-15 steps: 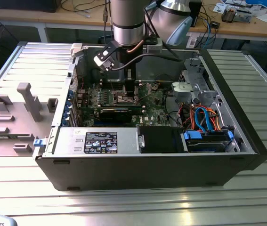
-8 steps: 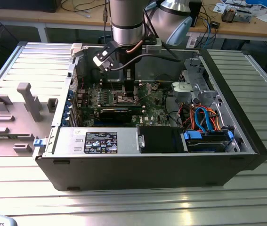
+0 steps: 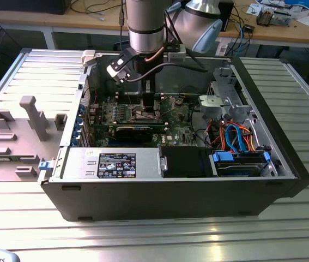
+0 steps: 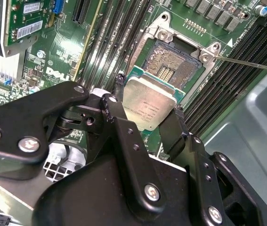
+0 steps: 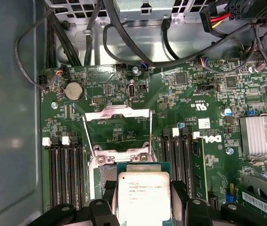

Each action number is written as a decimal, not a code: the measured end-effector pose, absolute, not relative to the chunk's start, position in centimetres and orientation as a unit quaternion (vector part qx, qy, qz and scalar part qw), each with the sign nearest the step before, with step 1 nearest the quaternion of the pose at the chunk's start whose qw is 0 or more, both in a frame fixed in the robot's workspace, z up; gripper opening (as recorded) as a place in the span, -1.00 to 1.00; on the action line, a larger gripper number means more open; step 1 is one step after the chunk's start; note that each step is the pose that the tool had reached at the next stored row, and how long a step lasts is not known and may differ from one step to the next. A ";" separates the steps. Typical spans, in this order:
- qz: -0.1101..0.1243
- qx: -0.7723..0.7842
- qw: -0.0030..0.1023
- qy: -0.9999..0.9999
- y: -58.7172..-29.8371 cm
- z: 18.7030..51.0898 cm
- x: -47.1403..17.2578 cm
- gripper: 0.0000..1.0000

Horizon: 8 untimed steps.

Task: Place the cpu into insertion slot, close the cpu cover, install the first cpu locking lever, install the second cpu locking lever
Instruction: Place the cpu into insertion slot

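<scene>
My gripper (image 4: 148, 96) is shut on the cpu (image 4: 147, 102), a silvery square plate on a green backing, pinched at two opposite edges between the black fingers (image 4: 112, 106). The cpu hangs just above the near edge of the insertion slot (image 4: 173, 63), whose dark pin field and silvery rim lie bare beyond it. In the first wrist view the cpu (image 5: 143, 197) sits between the fingertips of the gripper (image 5: 143, 190), and the cpu cover (image 5: 117, 114) stands swung open behind the slot. In the exterior view the gripper (image 3: 150, 105) reaches down into the open computer case over the green board (image 3: 170, 117).
Black memory slots (image 5: 62, 174) flank the socket on both sides. A thin lever rod (image 4: 248, 64) sticks out beside the socket. A finned heatsink (image 5: 262, 134), a long black card (image 3: 138, 131), cables (image 3: 236, 136) and the drive cage (image 3: 225, 101) crowd the case.
</scene>
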<state>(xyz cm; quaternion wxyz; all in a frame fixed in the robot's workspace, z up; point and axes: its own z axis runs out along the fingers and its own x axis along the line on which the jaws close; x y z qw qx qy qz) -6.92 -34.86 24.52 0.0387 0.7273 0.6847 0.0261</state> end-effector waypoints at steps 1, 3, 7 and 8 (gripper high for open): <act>0.026 0.727 0.039 0.685 -34.9 24.5 -6.9 0.08; 0.026 0.727 0.039 0.685 -34.9 24.5 -7.0 0.08; 0.026 0.727 0.039 0.685 -34.8 24.5 -7.0 0.08; 0.026 0.727 0.039 0.685 -34.8 24.5 -7.1 0.08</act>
